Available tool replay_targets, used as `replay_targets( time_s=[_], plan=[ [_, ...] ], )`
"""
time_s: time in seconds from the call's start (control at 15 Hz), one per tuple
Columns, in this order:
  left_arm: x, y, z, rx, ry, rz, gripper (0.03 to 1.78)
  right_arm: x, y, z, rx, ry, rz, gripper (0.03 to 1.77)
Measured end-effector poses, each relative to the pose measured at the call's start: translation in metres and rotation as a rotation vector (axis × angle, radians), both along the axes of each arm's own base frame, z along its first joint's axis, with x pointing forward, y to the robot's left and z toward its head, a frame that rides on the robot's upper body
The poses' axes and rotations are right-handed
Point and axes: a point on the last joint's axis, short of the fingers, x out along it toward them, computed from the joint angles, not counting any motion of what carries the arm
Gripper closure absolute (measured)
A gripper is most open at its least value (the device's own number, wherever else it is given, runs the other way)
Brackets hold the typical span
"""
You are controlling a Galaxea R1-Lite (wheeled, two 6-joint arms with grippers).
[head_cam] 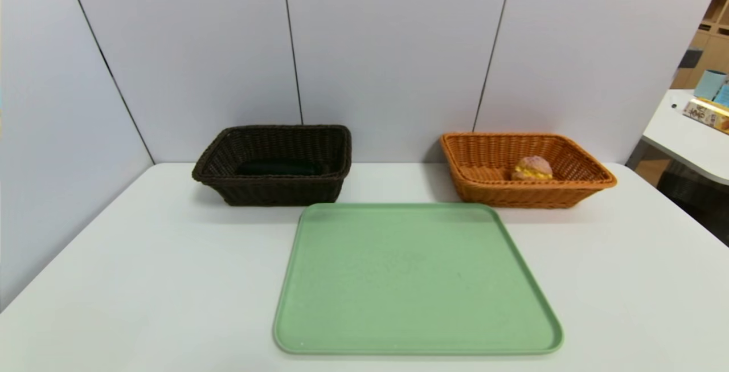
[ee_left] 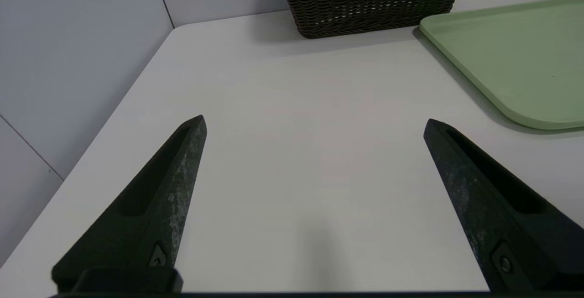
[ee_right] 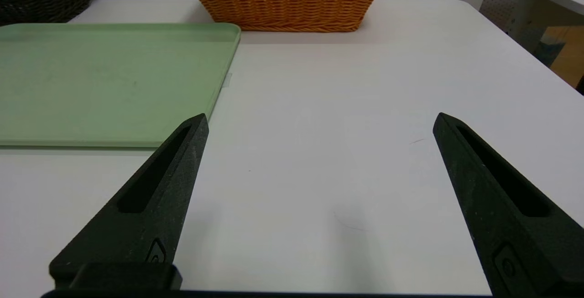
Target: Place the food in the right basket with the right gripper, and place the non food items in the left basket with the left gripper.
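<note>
- Green tray at lower centre of the head view is bare; nothing on it left to sort.
- Food, a small bun, sits inside the orange right basket, at right of centre in the head view.
- Dark left basket, left of centre, holds a black shape on its floor, probably the folded cloth; case and pen can't be made out from here.
- Judgement: sorting looks finished. Doing this step well means holding both arms back off the desk, clear of baskets and tray, with no further reach.
- Left gripper: fingers spread wide, empty, touching nothing; bare desk between them, dark basket at upper centre of its wrist view.
- Right gripper: fingers spread equally wide, empty, over bare desk; orange basket at top centre, tray at upper left.
</note>
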Motion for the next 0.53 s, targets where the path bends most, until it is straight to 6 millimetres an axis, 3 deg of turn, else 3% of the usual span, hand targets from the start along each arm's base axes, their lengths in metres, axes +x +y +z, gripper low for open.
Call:
replay_targets(
  time_s=[0.53],
  plan=[
    [0.0000,0.0002,-0.0005,-0.036,0.006,0.007,0.12,-0.0001,-0.0005,0.0003,0.008,-0.001,-0.022,0.10]
  ],
)
